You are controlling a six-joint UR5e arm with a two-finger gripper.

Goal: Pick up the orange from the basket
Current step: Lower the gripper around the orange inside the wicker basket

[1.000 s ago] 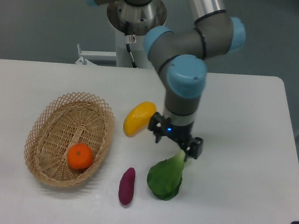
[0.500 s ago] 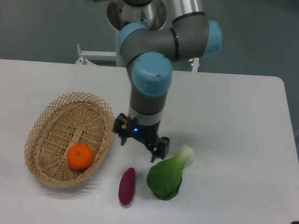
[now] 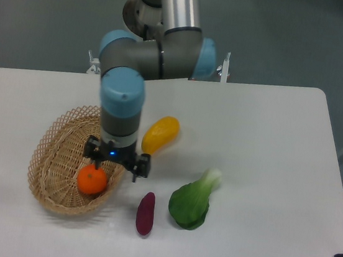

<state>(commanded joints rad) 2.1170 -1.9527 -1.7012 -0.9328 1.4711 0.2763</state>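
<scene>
**Gripper over the basket's near-right rim, orange not yet taken**

Although the gripper [image 3: 116, 162] is positioned above the basket [image 3: 64, 134], nothing is held between its jaws, which are seen spread apart: one fingertip is placed just above the orange [image 3: 92, 179], the other is found outside the basket's right rim, toward the purple sweet potato [image 3: 145, 212]. The orange is seated in the near part of the basket, close to the front-left corner of the table [image 3: 271, 134], and appears untouched or at most grazed by the left finger.

For the step in hand, it is judged that the gripper should be shifted further left so that both fingers are brought inside the rim and the orange is centred between them. Only then should it be lowered, with the fingers kept clear of the wicker wall, and closed at the fruit's widest girth. A closing made from the present offset would likely catch the rim or push the fruit aside.

Further out, a yellow mango-like fruit [image 3: 160, 134] is laid beside the basket's far-right rim, and a green bok choy [image 3: 191, 201] is set near the front edge, well apart from the basket.

No brand, label or legible writing can be made out on anything.
</scene>
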